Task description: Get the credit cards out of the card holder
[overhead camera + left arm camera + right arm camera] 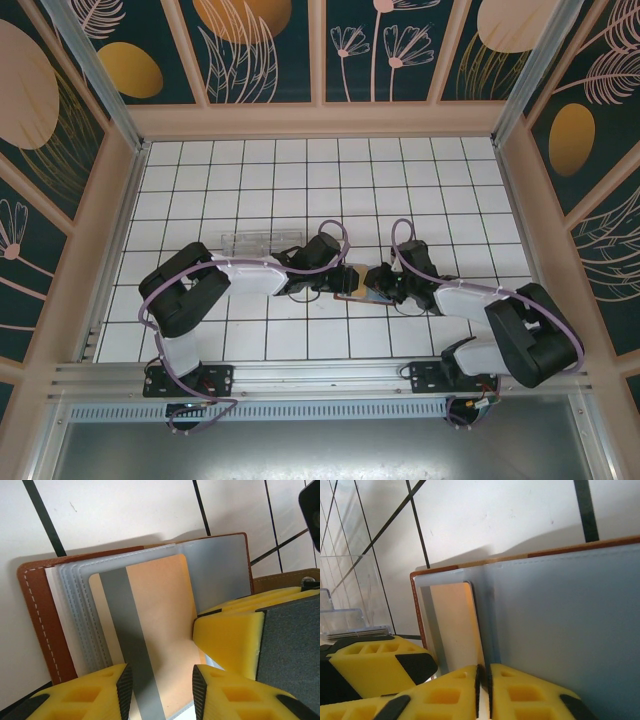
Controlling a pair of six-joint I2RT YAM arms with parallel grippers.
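Note:
The brown card holder (pixel 354 293) lies open on the tiled table between both arms. In the left wrist view its brown cover (pixel 35 605) and blue-grey sleeves are spread, and a peach credit card (pixel 160 610) with a grey stripe sticks out of a sleeve. My left gripper (pixel 162 680) is open, and the card runs beneath and between its pads. My right gripper (pixel 483 672) is closing, nearly shut, on the right edge of the card (pixel 452 625). From above, the left gripper (pixel 345 278) and right gripper (pixel 375 280) nearly touch.
A clear plastic box (pixel 262 240) sits behind the left arm, and it appears at the left of the right wrist view (pixel 345 590). The left gripper's yellow finger (pixel 375 665) is close beside the right one. Patterned walls enclose the white tiled table (pixel 300 170).

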